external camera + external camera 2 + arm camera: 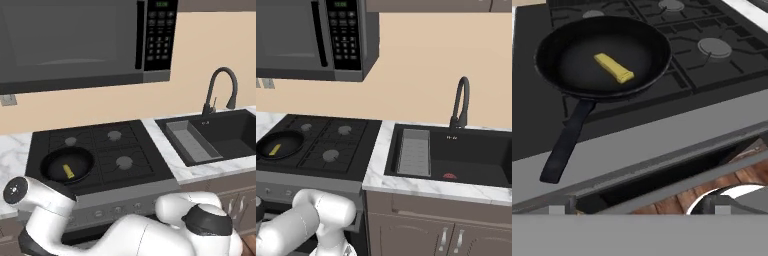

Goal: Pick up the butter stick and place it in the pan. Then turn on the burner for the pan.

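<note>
In the pan (602,55), the butter stick (614,68) lies well beyond the wide-apart tool (639,211).

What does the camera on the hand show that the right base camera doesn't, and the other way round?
Hand view alone: the pan's long black handle reaching over the stove's front edge, and the grey stove front up close.

Right base view alone: the microwave, the black sink with its faucet, the grey tray in it, and the cabinet doors below.

Both: the butter stick lying inside the pan, and the cooktop's burners.
</note>
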Controlling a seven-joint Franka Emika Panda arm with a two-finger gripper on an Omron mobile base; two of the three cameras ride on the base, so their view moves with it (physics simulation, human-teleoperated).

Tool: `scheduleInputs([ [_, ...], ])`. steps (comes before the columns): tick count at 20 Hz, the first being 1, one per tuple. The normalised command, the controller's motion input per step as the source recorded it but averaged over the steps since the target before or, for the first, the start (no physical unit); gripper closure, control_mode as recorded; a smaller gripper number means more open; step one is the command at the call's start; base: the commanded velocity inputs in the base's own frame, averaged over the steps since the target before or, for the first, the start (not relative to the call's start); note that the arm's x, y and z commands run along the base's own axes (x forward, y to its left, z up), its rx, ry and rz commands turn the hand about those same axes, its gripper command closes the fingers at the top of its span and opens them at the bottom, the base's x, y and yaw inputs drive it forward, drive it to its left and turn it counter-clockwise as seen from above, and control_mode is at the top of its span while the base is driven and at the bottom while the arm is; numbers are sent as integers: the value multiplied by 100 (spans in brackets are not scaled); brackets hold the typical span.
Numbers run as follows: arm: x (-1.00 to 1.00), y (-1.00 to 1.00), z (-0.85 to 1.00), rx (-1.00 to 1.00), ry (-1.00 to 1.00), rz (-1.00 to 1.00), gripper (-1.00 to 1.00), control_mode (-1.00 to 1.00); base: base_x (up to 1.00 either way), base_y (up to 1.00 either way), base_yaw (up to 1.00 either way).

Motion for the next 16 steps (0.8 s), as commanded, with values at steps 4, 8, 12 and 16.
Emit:
scheduleInputs([
  [4, 0, 0, -34, 0, -9, 5, -100, -100, 0, 0, 0],
  [8, 0, 0, -35, 0, -6, 8, -100, -100, 0, 0, 0],
  [12, 0, 0, -31, -1, -4, 9, -100, -100, 0, 0, 0],
  [16, -1, 0, -32, -4, -8, 4, -100, -100, 0, 0, 0],
])
